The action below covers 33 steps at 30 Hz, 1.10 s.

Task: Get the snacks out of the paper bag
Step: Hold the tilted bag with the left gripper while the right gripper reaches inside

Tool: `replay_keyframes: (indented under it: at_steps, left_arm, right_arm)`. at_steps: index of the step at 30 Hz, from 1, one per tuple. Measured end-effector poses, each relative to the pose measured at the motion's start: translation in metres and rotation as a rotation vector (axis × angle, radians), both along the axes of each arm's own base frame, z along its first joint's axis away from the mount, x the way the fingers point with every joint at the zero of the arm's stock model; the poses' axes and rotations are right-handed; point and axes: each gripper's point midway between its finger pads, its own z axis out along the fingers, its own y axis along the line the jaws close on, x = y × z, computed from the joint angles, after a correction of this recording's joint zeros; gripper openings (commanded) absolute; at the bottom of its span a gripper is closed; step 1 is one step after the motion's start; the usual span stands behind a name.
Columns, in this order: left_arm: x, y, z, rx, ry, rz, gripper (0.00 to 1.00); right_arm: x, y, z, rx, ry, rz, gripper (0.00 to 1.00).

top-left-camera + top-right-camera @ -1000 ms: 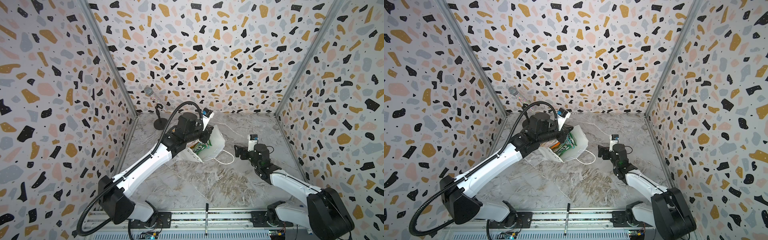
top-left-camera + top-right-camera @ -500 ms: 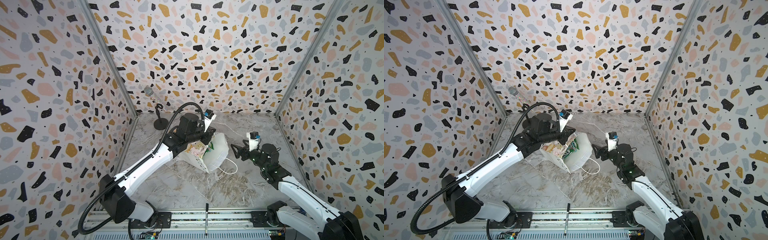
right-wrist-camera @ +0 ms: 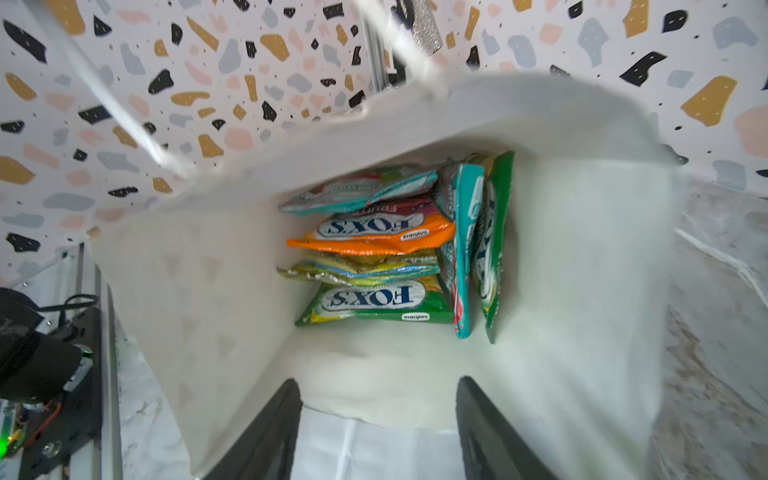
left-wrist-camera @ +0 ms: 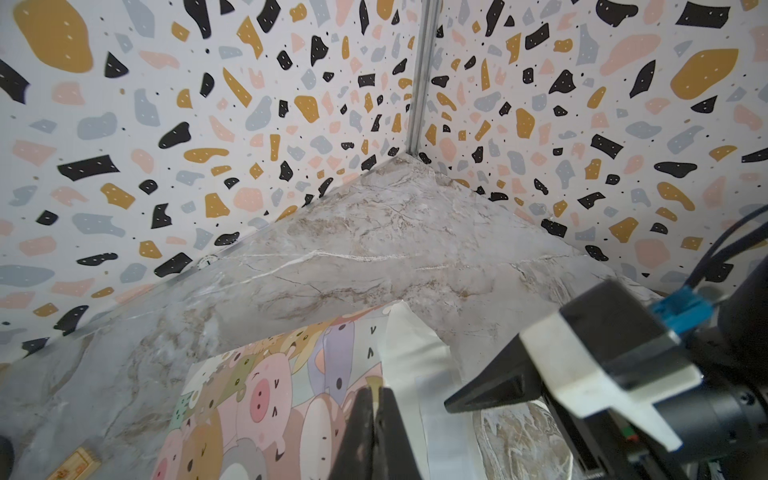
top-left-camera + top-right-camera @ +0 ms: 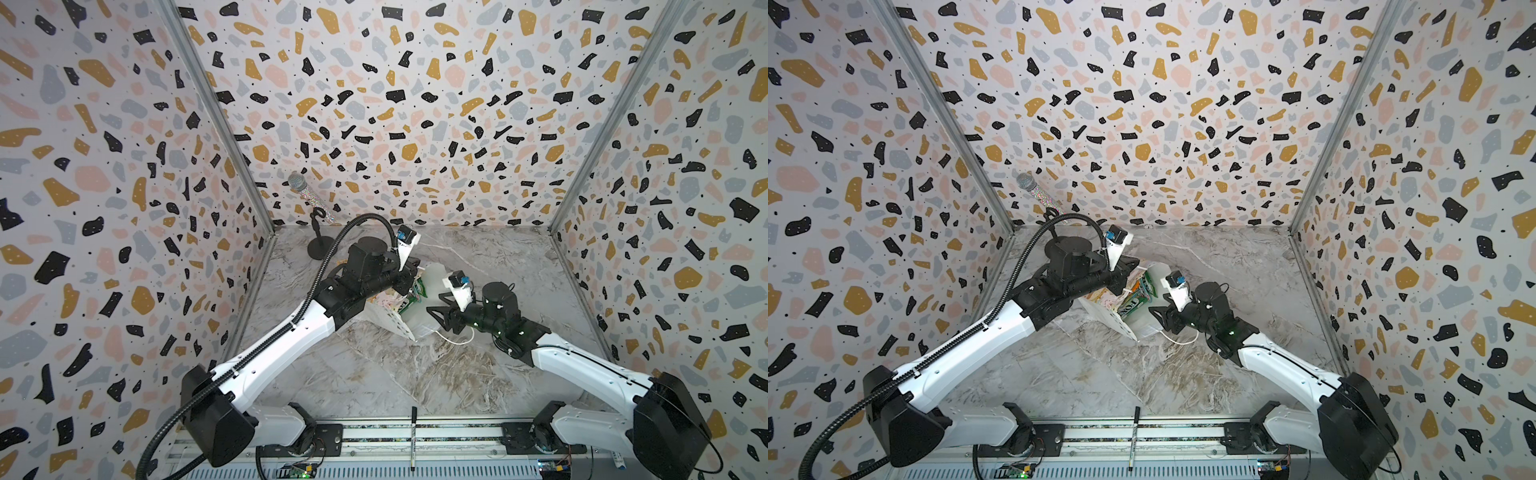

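Over the last second the left pincer (image 4: 375, 395), clamped shut on the wall of the bag (image 4: 257, 399), has kept it tilted so that its mouth faces right. The right pincer (image 3: 378, 382) has come across from well apart to that mouth and has drawn its jaws in from wide to half apart, empty, perhaps brushing the lower paper. The snacks (image 3: 374, 237) all sit stacked at the bag's far end, so the reach is lined up but none is out yet.
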Motion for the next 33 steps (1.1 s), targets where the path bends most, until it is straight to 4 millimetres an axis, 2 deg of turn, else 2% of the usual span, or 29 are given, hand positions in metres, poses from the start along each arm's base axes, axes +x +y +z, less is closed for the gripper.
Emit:
replay_keyframes:
  at_steps: [5, 13, 19, 23, 26, 29, 31, 33]
  left_arm:
    - [-0.001, 0.008, 0.004, -0.006, -0.033, 0.029, 0.00]
    - [-0.002, 0.010, 0.002, 0.001, -0.048, 0.033, 0.00]
    - [-0.005, 0.013, 0.000, 0.004, -0.053, 0.028, 0.00]
    - [-0.009, 0.014, -0.001, 0.005, -0.063, 0.020, 0.00]
    - [-0.011, 0.016, 0.000, 0.005, -0.075, 0.017, 0.00]
    - [-0.011, 0.016, 0.003, 0.001, -0.086, 0.016, 0.00]
    - [-0.012, 0.017, 0.004, -0.002, -0.090, 0.015, 0.00]
    - [-0.013, 0.017, 0.005, -0.004, -0.092, 0.013, 0.00]
  right_arm:
    - [0.001, 0.019, -0.024, -0.070, 0.014, 0.024, 0.55]
    - [-0.003, 0.036, -0.067, -0.160, 0.061, 0.046, 0.55]
    - [-0.013, 0.049, -0.086, -0.188, 0.089, 0.088, 0.55]
    - [-0.010, 0.056, -0.083, -0.190, 0.080, 0.081, 0.55]
    - [0.004, 0.057, -0.072, -0.184, 0.045, 0.015, 0.53]
    - [0.021, 0.054, -0.063, -0.184, 0.003, -0.068, 0.47]
    - [0.031, 0.051, -0.060, -0.191, -0.023, -0.119, 0.37]
    - [0.040, 0.050, -0.060, -0.200, -0.034, -0.154, 0.33]
